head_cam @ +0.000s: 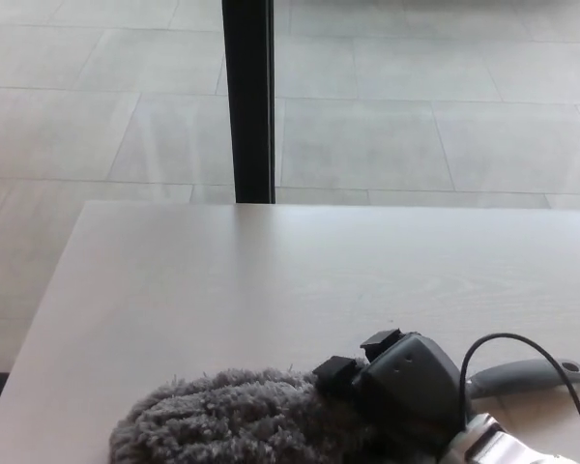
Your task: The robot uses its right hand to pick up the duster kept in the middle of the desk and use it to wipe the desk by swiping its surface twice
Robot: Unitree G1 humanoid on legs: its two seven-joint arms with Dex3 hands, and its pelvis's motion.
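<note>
Grey fluffy duster with a smooth plastic handle (234, 420) lies at six o'clock on the pale wooden desk (251, 280), the black right hand (401, 387) clamped on it.

1. We see the duster (232, 420) lying low on the counter (271, 280), near its front edge, with its length running left to right.
2. Its head is a thick, shaggy grey mop of fibres, resting on the pale wood-grain surface; the bottom is cut off by the picture edge.
3. Its slim grey handle points right, ending in a small hanging hole.
4. The right hand (406, 387) covers the join between head and handle.
</note>
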